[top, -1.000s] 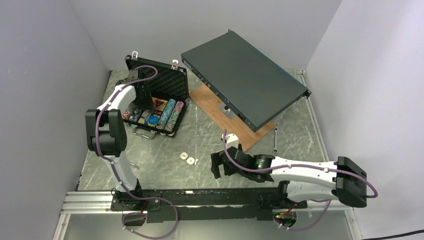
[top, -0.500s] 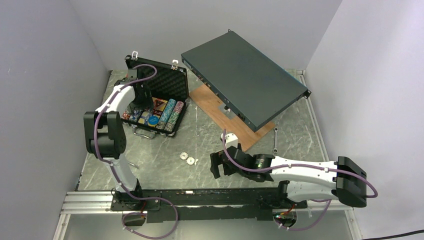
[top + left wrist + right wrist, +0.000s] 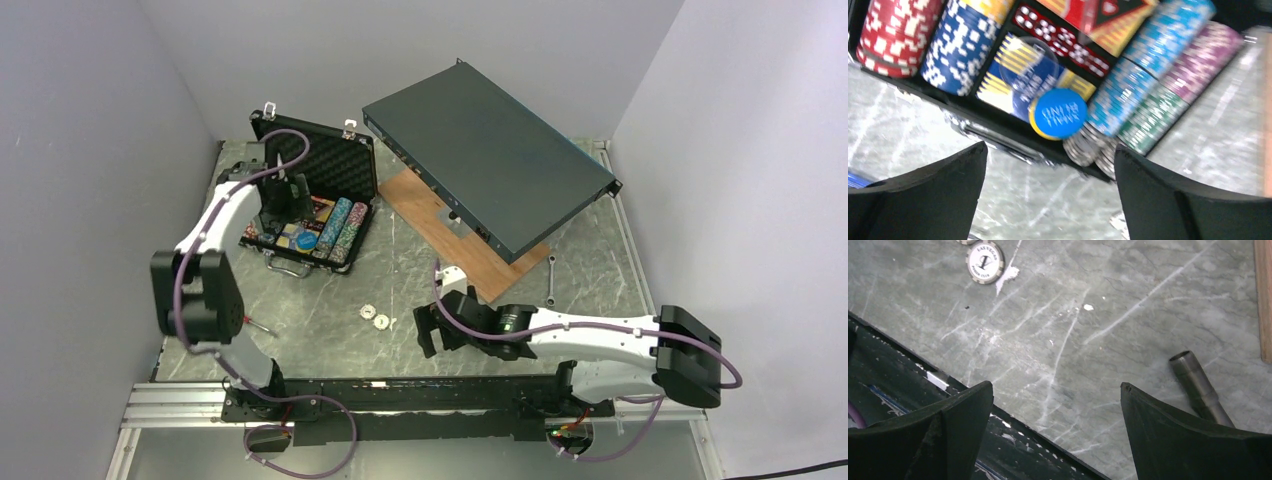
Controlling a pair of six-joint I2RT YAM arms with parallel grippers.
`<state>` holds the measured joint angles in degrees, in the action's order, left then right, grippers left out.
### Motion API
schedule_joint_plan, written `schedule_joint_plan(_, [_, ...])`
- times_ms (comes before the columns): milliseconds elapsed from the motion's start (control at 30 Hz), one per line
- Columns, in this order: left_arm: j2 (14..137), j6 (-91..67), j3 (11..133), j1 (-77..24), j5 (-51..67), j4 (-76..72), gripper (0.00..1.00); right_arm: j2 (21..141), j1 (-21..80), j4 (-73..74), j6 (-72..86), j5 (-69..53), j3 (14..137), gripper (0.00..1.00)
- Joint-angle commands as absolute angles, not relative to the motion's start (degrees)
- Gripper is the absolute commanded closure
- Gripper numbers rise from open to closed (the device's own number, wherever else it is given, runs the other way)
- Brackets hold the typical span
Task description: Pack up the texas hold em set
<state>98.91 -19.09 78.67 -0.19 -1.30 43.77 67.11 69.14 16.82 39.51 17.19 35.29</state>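
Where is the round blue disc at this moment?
In the left wrist view, the blue disc lies inside the open briefcase, near its front wall, beside the light-blue chip row.

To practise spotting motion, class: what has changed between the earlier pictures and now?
The left arm's elbow swung back toward its base; the left gripper, open, hangs over the briefcase. The right gripper edged left. Briefcase, loose chips and metal box stayed put.

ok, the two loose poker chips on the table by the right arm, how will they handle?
The poker chips lie flat on the smooth stone-look tabletop, so a push probably slides them rather than rolls them. Thin discs flush on the surface offer little edge to grab, so a top pinch may slip. They look rigid and are likely not fragile.
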Motion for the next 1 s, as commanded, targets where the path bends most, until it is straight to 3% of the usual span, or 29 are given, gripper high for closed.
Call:
schedule_joint_plan(0, [83.2,-20.8,73.4,-0.1,8.9,43.8,0.01,70.8,69.3,16.8,35.9,16.4,41.3,0.01])
schedule_joint_plan(267, [56.7,-23.6,47.5,-1.5,24.1,43.0,0.01,78.8,69.3,13.2,32.3,14.1,46.4,0.01])
schedule_joint_plan(400, [49.2,-32.1,38.2,-12.8,21.1,40.6,0.0,81.1,69.3,10.9,32.3,13.5,47.4,0.02])
schedule_joint_plan(500, [48.2,-39.2,34.1,-21.8,17.9,35.6,0.02,81.5,69.3,10.2,32.3,12.8,47.6,0.03])
schedule_joint_plan(700, [54.5,-46.3,33.7,-30.1,12.1,32.0,0.09,79.4,69.2,11.2,31.9,13.6,46.1,0.09])
schedule_joint_plan(967, [58.8,-50.4,34.7,-32.3,7.3,29.9,0.18,77.2,69.0,11.6,30.9,13.4,45.4,0.33])
